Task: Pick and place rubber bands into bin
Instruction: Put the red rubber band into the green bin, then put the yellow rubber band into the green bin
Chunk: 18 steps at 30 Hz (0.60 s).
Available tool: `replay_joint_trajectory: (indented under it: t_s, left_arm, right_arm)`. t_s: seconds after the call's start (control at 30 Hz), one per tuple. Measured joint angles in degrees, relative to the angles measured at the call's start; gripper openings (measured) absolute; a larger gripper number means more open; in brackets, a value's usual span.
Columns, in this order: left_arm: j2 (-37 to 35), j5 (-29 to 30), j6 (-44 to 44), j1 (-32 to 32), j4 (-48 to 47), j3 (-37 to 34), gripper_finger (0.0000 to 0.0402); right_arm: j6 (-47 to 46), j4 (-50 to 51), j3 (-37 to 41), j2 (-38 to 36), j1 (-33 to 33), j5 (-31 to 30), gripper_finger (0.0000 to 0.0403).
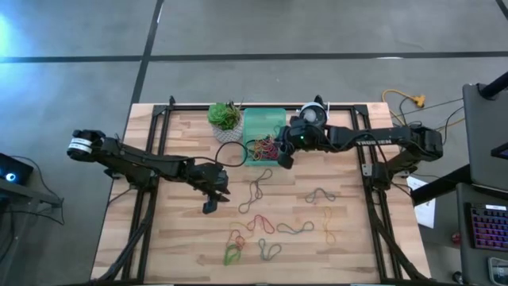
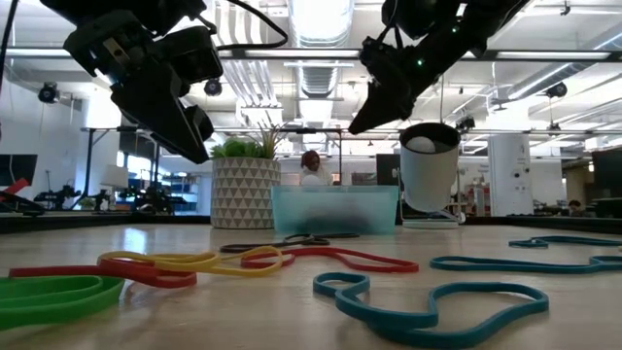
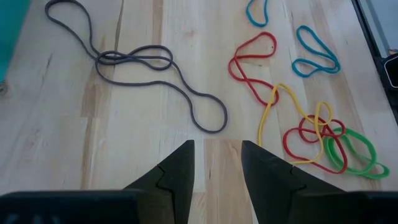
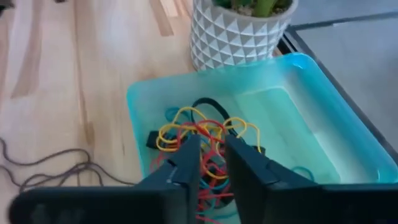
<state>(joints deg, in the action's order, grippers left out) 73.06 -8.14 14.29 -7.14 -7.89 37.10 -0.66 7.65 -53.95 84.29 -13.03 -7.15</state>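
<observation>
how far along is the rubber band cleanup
Partly done. A tangle of bands already lies in the bin, where the right gripper hovers, fingers slightly apart. The left gripper hangs open over the table. Left: several loose rubber bands, including a grey one.

Both arms are dark, nearly black, built of slim jointed links; the left arm (image 1: pixel 151 163) ends at its outer end in a pale silver-white ring, and the right arm (image 1: pixel 373 139) bears small white lettering along one link, too small to read. A small green light glows near the right arm's wrist. Each arm's fingers (image 3: pixel 177 180) are matte black, flat-sided wedges that taper toward the tip, stepped along their outer edges.
</observation>
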Motion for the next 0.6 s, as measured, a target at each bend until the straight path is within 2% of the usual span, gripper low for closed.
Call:
replay_joint_trajectory:
  t_s: [0.23,0.3,0.43,0.6]
  left_arm:
    - [0.0,-0.01,0.02,-0.02,0.12,0.0,0.0116]
    - [0.0,-0.01,0.04,-0.09,0.12,0.0,0.0116]
    - [0.74,-0.02,0.15,-0.82,0.3,-0.59,0.0116]
    - [3.4,-0.08,0.42,-1.38,1.35,-1.14,0.0116]
  right_arm:
    - [-0.53,0.31,0.04,0.31,-0.33,0.39,0.0136]
    - [-0.05,0.82,0.04,0.33,0.22,2.5,0.0148]
    - [2.56,1.15,0.19,0.33,2.77,8.83,0.0159]
    - [6.43,1.15,0.5,0.33,8.66,9.75,0.0154]
